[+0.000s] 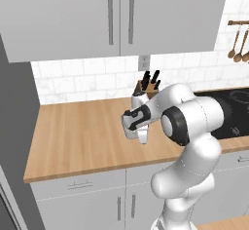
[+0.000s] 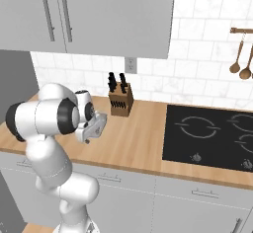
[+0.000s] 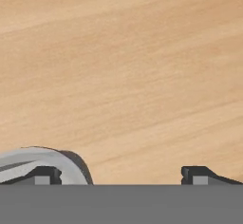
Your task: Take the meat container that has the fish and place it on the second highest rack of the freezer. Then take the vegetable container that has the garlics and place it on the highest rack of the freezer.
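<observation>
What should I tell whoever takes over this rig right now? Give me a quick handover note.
Gripper: open, holding nothing, pointing down over the bare wooden counter, in front of the knife block.
Job's things: the pictures give no sight of the fish container, the garlic container or the freezer's shelves, so their places cannot be told from here. A dark grey panel stands at the counter's left end.
Done: cannot be confirmed.
Left: check both containers; if not placed, fish to the second highest rack, garlics to the highest.

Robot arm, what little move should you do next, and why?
Probably turn the base left toward the dark freezer. The end effector is open and holds nothing, hovering over bare wooden counter, with no fish or garlic container in sight here.
</observation>
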Controlling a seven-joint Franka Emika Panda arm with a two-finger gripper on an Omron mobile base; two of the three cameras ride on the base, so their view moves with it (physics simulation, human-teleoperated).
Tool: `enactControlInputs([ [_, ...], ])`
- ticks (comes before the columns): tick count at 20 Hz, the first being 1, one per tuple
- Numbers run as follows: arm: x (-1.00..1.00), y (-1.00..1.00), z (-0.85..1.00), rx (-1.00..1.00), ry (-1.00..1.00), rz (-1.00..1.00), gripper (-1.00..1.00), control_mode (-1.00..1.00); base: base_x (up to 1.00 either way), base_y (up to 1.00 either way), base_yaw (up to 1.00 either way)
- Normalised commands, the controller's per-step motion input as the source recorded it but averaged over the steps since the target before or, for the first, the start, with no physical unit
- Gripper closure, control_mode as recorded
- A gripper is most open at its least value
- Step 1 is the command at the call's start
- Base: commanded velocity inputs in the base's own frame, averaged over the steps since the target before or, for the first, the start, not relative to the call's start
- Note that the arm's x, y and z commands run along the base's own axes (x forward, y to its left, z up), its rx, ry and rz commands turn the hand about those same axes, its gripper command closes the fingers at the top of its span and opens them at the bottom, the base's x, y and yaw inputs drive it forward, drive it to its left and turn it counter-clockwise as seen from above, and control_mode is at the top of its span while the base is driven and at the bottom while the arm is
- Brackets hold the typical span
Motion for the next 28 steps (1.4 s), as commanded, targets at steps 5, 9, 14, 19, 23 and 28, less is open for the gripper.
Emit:
enactControlInputs([
  [5, 0.13, 0.00, -0.25, 0.00, 0.29, 0.00, 1.00, -1.00, 0.00, 0.00, 0.00],
  [9, -0.28, 0.00, -0.19, 0.00, -0.04, 0.00, 1.00, -1.00, 0.00, 0.00, 0.00],
  [14, -0.37, 0.00, -0.01, 0.00, -0.23, 0.00, 1.00, -1.00, 0.00, 0.00, 0.00],
  [19, -0.14, 0.00, 0.00, 0.00, -0.08, 0.00, 1.00, -1.00, 0.00, 0.00, 0.00],
  [23, -0.22, 0.00, 0.42, 0.02, 0.00, 0.01, 1.00, -1.00, 0.00, 0.00, 0.00],
  [28, -0.36, 0.00, 1.00, 0.11, 0.00, 0.07, 1.00, -1.00, 0.00, 0.00, 0.00],
])
